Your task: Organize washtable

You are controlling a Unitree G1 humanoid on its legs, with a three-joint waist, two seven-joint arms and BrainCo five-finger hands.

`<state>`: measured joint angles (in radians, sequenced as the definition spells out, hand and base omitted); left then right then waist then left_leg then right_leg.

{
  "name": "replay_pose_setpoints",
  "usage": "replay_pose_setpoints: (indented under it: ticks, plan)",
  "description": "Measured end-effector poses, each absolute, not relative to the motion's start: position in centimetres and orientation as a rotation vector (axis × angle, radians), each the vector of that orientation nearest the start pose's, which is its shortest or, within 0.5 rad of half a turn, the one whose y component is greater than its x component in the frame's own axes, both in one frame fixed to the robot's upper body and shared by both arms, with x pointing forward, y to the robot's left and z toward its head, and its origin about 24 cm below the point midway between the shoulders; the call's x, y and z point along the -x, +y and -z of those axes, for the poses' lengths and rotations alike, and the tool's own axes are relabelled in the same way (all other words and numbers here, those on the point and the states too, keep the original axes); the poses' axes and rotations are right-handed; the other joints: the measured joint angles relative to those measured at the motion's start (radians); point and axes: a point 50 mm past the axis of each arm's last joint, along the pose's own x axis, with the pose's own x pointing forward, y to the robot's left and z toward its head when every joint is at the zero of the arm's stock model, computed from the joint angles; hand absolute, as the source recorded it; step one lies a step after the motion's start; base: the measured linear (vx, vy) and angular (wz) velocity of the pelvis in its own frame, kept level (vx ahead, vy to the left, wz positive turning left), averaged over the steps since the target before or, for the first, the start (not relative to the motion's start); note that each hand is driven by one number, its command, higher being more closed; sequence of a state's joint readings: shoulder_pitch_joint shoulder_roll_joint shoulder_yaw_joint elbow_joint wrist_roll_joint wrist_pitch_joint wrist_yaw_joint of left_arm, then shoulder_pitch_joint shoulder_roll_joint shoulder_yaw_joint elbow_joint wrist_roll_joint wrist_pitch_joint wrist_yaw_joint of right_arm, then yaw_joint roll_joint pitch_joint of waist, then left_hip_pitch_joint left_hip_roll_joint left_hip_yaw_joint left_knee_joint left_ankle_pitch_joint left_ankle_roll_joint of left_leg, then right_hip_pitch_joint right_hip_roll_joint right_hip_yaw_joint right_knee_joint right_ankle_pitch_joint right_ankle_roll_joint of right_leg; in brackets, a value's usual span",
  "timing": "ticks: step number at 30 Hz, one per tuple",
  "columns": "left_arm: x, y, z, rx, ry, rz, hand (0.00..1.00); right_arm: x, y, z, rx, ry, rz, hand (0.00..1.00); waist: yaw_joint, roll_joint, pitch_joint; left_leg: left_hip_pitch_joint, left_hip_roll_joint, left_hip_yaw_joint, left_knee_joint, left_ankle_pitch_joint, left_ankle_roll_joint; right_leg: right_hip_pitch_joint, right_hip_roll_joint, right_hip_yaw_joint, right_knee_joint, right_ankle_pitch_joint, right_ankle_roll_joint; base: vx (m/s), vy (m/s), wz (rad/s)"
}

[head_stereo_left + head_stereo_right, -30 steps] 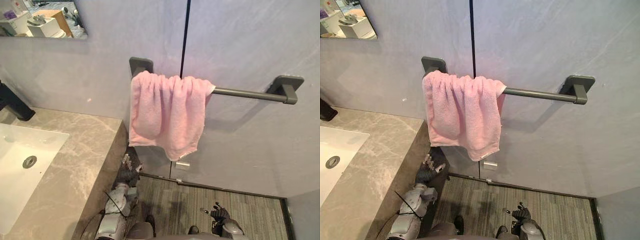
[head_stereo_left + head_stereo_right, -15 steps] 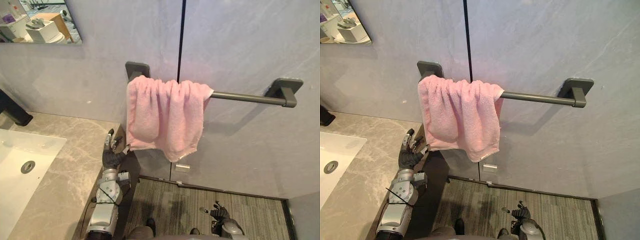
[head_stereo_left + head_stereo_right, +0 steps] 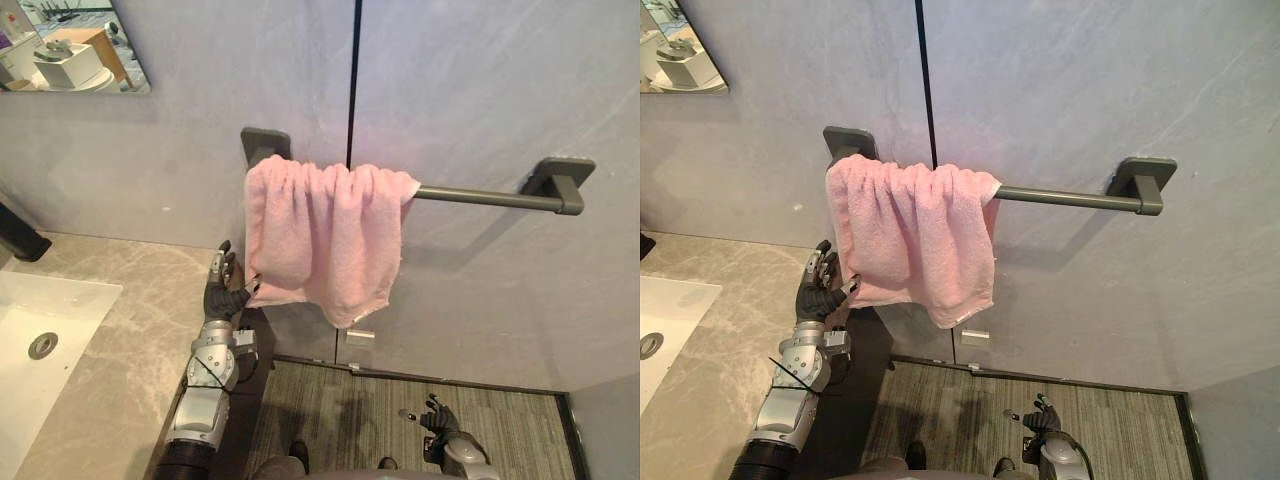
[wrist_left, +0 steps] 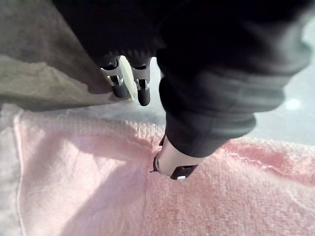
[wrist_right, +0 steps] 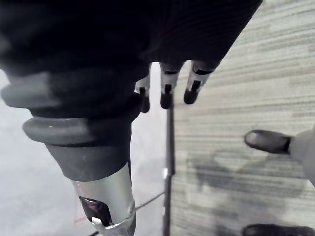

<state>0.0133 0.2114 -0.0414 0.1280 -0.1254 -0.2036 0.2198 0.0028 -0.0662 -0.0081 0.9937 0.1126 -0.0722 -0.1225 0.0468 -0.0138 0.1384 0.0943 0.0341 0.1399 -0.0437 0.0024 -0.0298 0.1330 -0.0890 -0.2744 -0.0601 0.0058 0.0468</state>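
Observation:
A pink towel [image 3: 325,235] hangs bunched over the left end of a dark grey towel bar [image 3: 480,197] on the wall. My left hand [image 3: 222,290] is raised beside the counter's edge at the towel's lower left corner. Its fingers [image 4: 142,91] are straight and its thumb [image 4: 173,164] lies against the pink cloth [image 4: 74,187]. My right hand [image 3: 440,418] hangs low over the floor, with its fingers [image 5: 165,93] relaxed and nothing in it.
A grey stone countertop [image 3: 120,330] runs along the left, with a white sink [image 3: 50,310] and a black faucet [image 3: 20,235]. A mirror [image 3: 60,45] is at the upper left. Striped carpet [image 3: 340,410] lies below the towel.
My left hand has risen from below the counter's edge up to the towel's lower left corner. The camera has shifted a little. The right hand has stayed low.

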Motion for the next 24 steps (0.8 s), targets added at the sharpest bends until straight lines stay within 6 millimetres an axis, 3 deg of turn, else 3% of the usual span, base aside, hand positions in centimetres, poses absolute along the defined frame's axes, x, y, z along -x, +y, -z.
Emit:
replay_pose_setpoints:
  ticks: [4,5,12,13,14,24]
  plan:
    - [-24.7,19.2,-2.3,-0.078,-0.019,-0.165,0.00,-14.6,-17.9,14.3,0.015,0.905,0.183,0.00,-0.008,-0.002,-0.001,0.004,-0.002,0.010,-0.014,0.006,0.001,-0.001,0.000,0.010,-0.014,0.011,0.002,-0.02,0.004,-0.08]
    - [-24.7,19.1,-2.1,-0.081,-0.012,-0.159,1.00,-15.0,-17.8,14.0,0.012,0.886,0.175,0.00,-0.009,-0.002,-0.001,0.005,-0.002,0.013,-0.014,0.006,0.001,-0.002,0.000,0.013,-0.014,0.013,0.002,-0.02,0.002,-0.07]
    - [-25.5,18.2,-2.3,-0.111,-0.014,-0.085,1.00,-18.7,-16.6,11.2,0.005,0.694,0.110,0.00,-0.016,-0.005,-0.004,0.004,-0.006,0.058,-0.024,0.011,0.007,-0.021,0.000,0.060,-0.037,0.043,0.006,-0.03,0.006,-0.20]
    - [-25.8,18.0,-2.6,-0.111,-0.023,-0.079,1.00,-19.8,-16.1,10.0,-0.001,0.625,0.086,0.00,-0.037,-0.007,-0.005,0.004,-0.009,0.059,-0.027,0.013,0.010,-0.023,-0.003,0.061,-0.037,0.045,0.008,-0.03,0.010,-0.11]
    - [-25.9,17.9,-2.7,-0.111,-0.030,-0.075,1.00,-20.3,-15.8,9.4,-0.008,0.586,0.076,0.00,-0.038,-0.007,-0.005,0.004,-0.010,0.062,-0.027,0.013,0.011,-0.026,-0.004,0.065,-0.037,0.048,0.009,-0.04,0.009,-0.15]
    - [-26.1,17.4,-3.8,-0.099,-0.075,-0.057,1.00,-25.8,-13.3,0.8,-0.015,0.153,-0.071,0.00,-0.031,-0.012,-0.008,0.005,-0.009,0.073,-0.025,0.016,0.014,-0.035,-0.006,0.092,-0.037,0.060,0.010,-0.04,-0.009,-0.06]
